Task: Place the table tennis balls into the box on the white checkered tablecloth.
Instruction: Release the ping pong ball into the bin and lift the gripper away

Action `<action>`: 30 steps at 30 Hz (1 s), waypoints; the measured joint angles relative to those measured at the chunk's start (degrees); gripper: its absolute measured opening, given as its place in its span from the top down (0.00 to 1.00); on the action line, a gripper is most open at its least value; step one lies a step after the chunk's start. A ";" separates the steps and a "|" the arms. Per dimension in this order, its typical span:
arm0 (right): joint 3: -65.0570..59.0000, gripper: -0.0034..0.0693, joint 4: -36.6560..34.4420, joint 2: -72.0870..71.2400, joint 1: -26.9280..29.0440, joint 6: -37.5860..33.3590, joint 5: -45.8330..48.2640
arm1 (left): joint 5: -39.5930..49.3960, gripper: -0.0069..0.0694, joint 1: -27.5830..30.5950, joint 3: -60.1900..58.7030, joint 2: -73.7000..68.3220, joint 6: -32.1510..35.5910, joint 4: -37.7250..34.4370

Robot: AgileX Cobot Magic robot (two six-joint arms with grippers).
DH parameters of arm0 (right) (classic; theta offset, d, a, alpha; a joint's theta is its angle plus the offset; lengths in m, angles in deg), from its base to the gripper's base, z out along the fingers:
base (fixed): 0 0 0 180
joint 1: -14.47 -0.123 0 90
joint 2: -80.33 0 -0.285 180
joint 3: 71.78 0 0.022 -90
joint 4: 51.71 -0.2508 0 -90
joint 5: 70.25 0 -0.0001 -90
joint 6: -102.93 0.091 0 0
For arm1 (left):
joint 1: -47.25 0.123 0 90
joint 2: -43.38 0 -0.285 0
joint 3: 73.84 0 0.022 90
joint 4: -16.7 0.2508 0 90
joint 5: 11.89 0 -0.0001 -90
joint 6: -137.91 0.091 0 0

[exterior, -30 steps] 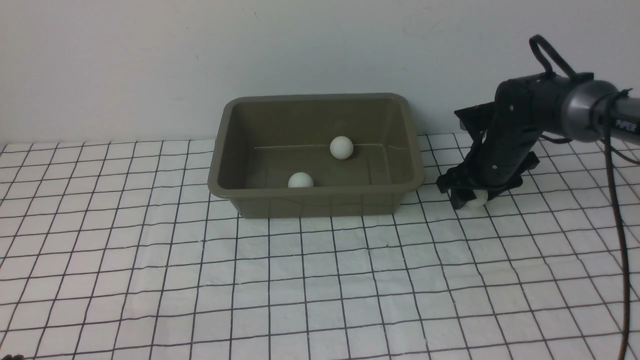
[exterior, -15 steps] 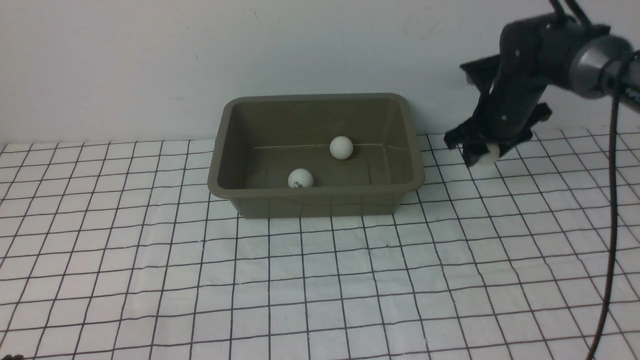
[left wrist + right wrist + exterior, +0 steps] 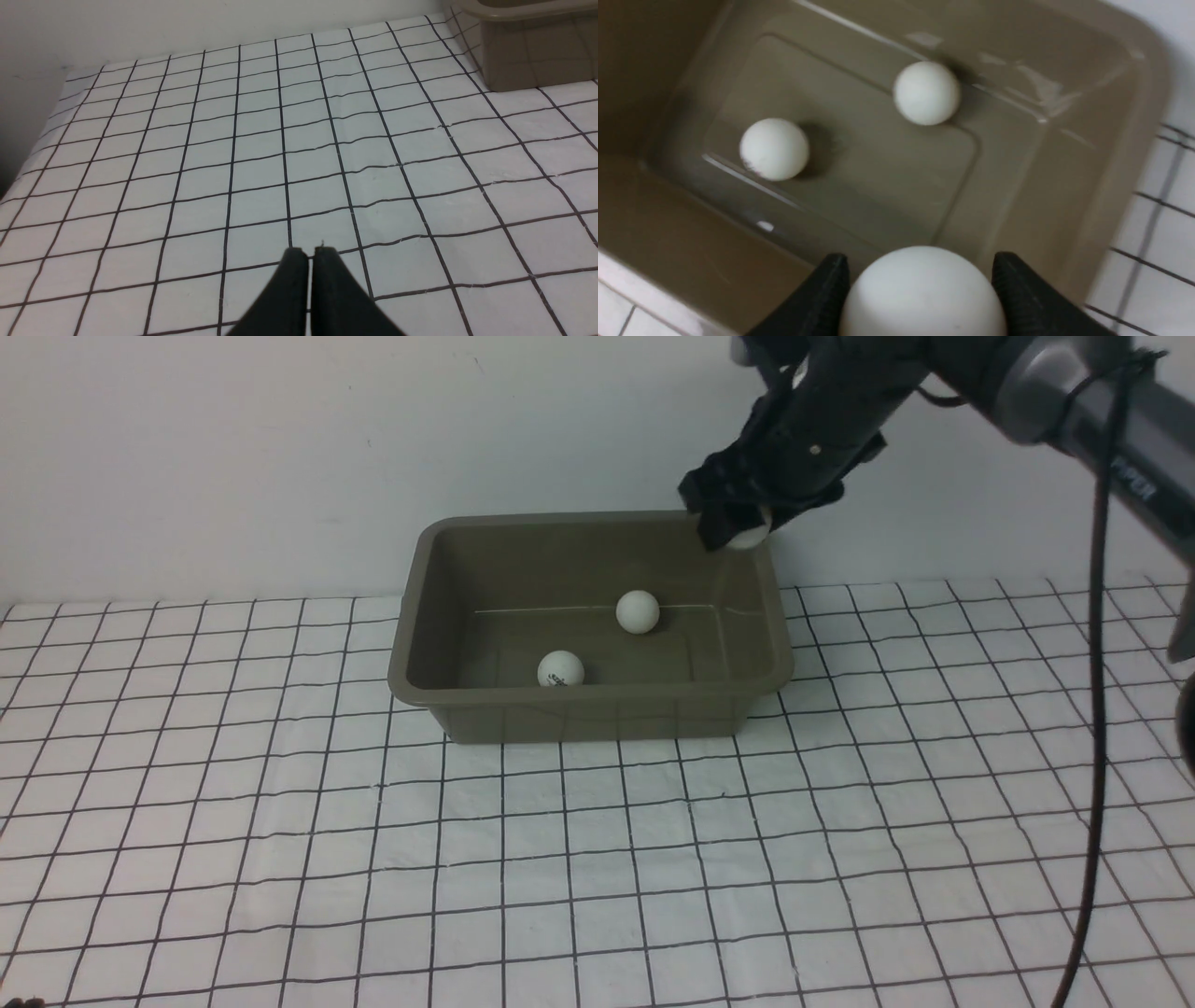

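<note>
The right gripper [image 3: 921,280] pinches a white table tennis ball [image 3: 924,298] between its two dark fingertips, one pressed against either side of it. Gripper and ball hang in the air at the right end of the box [image 3: 597,714], above its opening, the ball apart from the two lying inside. From there the dark right arm [image 3: 1018,383] slopes up and away to the right, and a black cable [image 3: 1097,616] drops in front of it towards the near edge of the cloth. The olive-grey box stands upright on the white checkered tablecloth [image 3: 597,859], at its far side, close to the pale wall [image 3: 233,457]. Inside, two more white balls rest on the floor of the box: one [image 3: 561,669] nearer and further left, with a small dark print on it, the other [image 3: 638,612] farther back and to the right; they lie apart from each other. The left gripper [image 3: 311,261] has its dark fingertips pressed together with nothing between them, over the cloth to the left of the box. The cloth is slightly wrinkled, its thin black lines running a little wavy.
</note>
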 joint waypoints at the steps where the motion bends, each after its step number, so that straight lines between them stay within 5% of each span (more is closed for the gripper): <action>1: 0.00 0.46 0.00 0.91 -0.77 0.00 0.00 | 0.00 0.91 0.00 0.00 0.00 0.00 0.00; 30: 0.01 0.46 4.48 8.75 -2.46 0.00 -2.61 | 0.00 0.91 0.00 0.00 0.00 0.00 0.00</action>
